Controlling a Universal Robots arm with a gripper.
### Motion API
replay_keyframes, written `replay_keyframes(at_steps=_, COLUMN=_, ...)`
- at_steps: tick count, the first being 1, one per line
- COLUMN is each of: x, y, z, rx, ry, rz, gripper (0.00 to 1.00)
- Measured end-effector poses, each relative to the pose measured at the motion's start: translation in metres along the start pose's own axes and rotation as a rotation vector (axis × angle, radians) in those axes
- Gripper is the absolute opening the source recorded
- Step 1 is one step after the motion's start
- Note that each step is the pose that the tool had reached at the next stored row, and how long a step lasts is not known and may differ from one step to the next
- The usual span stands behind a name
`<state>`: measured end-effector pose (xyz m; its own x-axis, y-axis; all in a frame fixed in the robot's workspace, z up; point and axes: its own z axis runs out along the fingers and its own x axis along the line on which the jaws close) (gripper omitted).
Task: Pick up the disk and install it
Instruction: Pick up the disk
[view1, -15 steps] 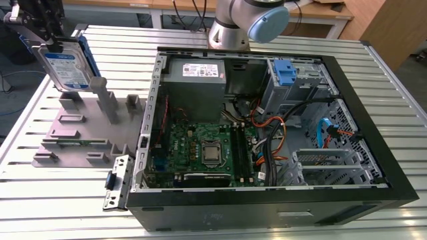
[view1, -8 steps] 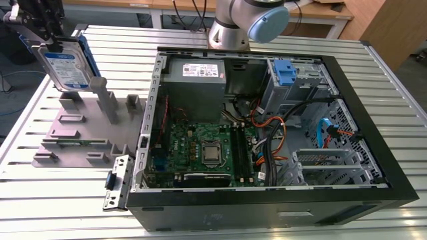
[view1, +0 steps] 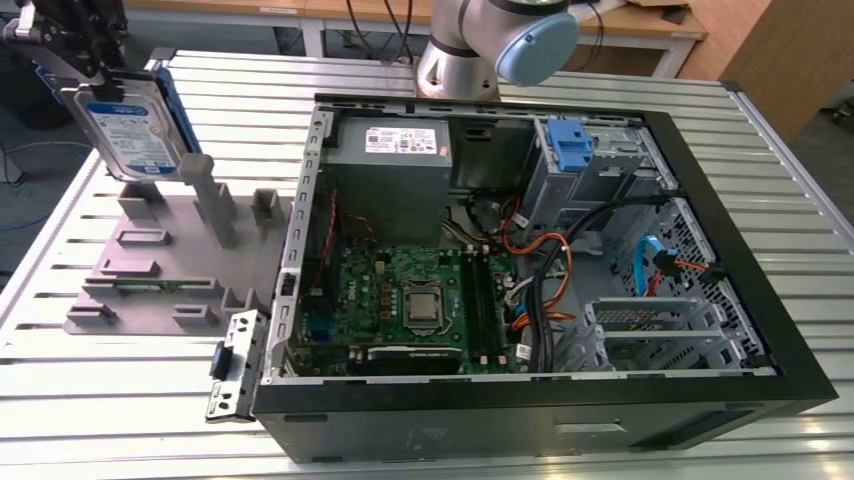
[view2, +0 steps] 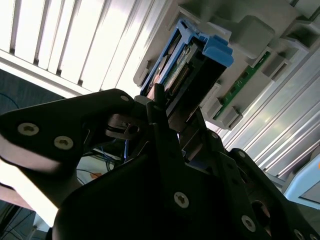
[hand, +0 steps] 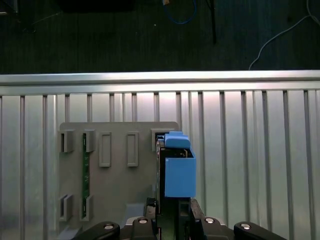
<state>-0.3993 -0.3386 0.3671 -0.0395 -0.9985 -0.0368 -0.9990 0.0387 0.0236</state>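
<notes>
At the far left of the exterior view, the hand (view1: 83, 70) is clamped on the upper end of the disk (view1: 130, 132). The disk hangs on edge, slightly tilted, with its blue-and-white label facing the camera and its blue carrier along the sides. Its lower end is level with the tallest post of the grey fixture plate (view1: 140, 265), which lies on the slatted metal surface (view1: 80, 400). Whether the disk is clear of its slot cannot be told.

In the first wrist view, the blue carrier of the disk (hand: 179, 170) sits over one edge of the plate (hand: 117, 200). A thin green circuit strip (hand: 85, 175) stands in a slot near the opposite edge.

Further right in the exterior view, the open computer case (view1: 747, 300) lies on its side. Inside it are the green motherboard (view1: 400, 300), the grey power supply (view1: 390, 160) and a blue latch (view1: 570, 150) on the metal bay. The arm's base (view1: 494, 45) rises behind the case.
</notes>
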Motion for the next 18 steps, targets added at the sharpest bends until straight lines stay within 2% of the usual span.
replay_keyframes(at_steps=6, x=-0.0002, y=0.0001, z=-0.0064, rx=0.0001, ry=-0.0001, rz=0.0, gripper=0.35)
replay_keyframes(at_steps=18, x=-0.0003, y=0.0002, z=-0.0095, rx=0.0, ry=0.0, rz=0.0, gripper=0.35)
